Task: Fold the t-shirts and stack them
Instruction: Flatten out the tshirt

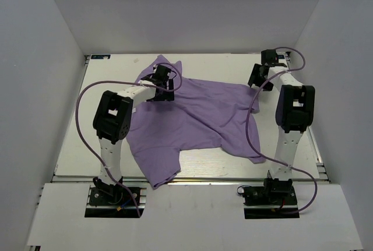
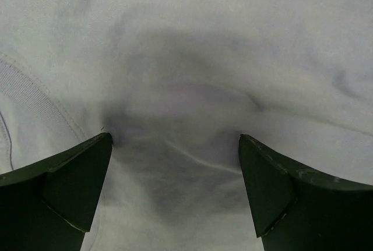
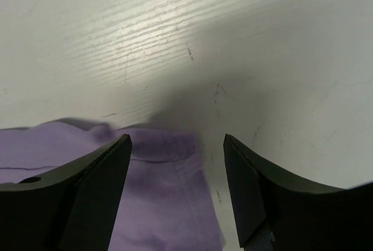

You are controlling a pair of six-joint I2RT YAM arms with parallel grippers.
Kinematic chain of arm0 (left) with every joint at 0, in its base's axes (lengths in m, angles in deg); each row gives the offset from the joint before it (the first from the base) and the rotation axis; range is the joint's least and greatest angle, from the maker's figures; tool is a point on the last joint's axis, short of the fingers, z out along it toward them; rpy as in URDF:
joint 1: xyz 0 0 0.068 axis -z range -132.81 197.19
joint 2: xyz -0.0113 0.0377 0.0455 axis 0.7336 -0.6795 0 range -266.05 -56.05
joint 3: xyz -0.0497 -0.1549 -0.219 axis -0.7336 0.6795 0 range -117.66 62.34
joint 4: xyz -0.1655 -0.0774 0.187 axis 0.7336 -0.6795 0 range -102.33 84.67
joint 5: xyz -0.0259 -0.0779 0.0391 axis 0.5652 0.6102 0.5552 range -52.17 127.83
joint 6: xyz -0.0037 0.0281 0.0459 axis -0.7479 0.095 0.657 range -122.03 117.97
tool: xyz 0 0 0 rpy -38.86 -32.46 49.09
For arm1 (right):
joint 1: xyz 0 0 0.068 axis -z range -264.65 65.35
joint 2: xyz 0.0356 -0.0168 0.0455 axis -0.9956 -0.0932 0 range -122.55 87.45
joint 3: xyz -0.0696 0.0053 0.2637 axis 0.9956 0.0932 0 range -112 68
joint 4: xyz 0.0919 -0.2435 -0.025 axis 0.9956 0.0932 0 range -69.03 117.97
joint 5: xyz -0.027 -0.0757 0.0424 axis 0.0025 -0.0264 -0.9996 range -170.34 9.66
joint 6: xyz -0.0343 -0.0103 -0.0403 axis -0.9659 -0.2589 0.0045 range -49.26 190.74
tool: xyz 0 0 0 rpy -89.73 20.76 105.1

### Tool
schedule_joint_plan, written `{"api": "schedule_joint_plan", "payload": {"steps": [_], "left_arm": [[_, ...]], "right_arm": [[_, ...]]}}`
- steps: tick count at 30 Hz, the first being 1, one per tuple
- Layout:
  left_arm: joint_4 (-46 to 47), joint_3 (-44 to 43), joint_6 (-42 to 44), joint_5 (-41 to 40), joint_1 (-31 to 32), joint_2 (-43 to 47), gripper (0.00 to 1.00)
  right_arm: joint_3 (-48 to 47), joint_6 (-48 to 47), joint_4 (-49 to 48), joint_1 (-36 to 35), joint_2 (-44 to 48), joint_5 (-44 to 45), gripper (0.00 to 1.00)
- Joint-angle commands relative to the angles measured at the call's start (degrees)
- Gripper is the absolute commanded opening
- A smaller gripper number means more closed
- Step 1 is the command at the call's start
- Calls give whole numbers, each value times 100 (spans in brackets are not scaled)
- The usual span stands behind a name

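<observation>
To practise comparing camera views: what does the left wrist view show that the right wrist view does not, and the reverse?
Left wrist only: the t-shirt fills the picture, a stitched seam at its left. Right wrist only: bare, scratched table, with just a hemmed corner of the cloth. Both: the left gripper and right gripper stand open and empty over the cloth.

Nothing readable here tbh. The plain lavender cloth t-shirt [image 1: 198, 117] shows no print, and a small bluish strip [image 1: 100, 56] on the white tabletop [image 1: 76, 146], past the left hand [image 1: 162, 91], is too tiny to read.
</observation>
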Motion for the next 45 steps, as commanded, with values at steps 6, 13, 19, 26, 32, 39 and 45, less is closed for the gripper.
{"api": "schedule_joint_plan", "payload": {"steps": [6,13,19,26,32,39,45], "left_arm": [[265,548,-3,304,-68,138,100],[265,847,-56,304,-120,138,100],[318,953,-56,304,-120,138,100],[625,953,58,304,-120,138,100],[898,953,163,198,-120,190,100],[1004,462,164,93,-120,-239,100],[820,-223,-38,-30,-172,-688,100]], "right_arm": [[-51,-394,-287,-52,-321,-573,58],[-33,-586,-419,-69,-436,-704,0],[37,-991,-1052,-175,624,-670,0],[925,-1492,-1835,-245,2288,-406,0],[1119,-1686,-1975,-316,3045,-423,0],[356,-1767,-1732,-324,1898,85,0],[-2430,-1668,-859,-289,-580,1061,0]]}}
